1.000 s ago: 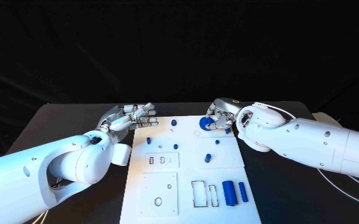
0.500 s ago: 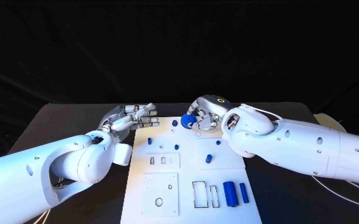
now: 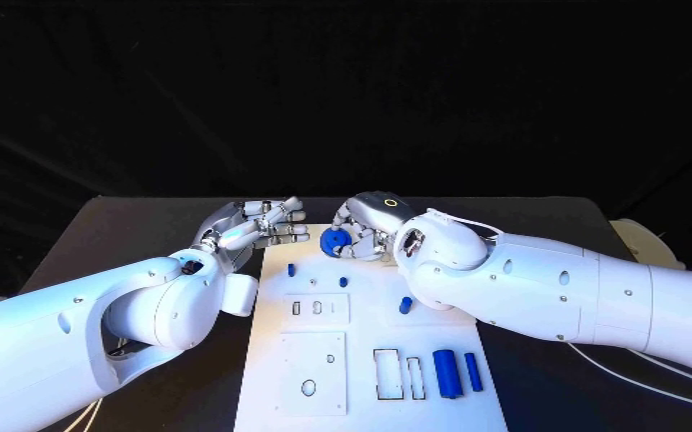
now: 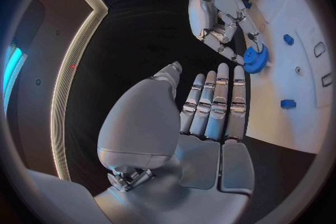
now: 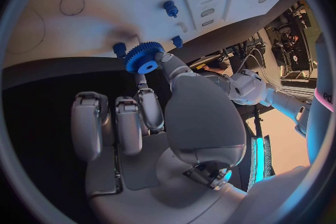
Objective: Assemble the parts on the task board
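A black table (image 3: 130, 222) carries the white task board (image 3: 361, 352), with black backdrop beyond. Small blue parts (image 3: 454, 372) lie at the board's near right. The right hand (image 3: 368, 224) reaches over the board's far edge, pinching a blue gear (image 3: 335, 243) (teeth visible) between thumb and fingertip. The left hand (image 3: 253, 227) hovers just left of it, holding nothing, fingers straight and side by side.

Dim backdrop – bright board – fisheye-bent edges
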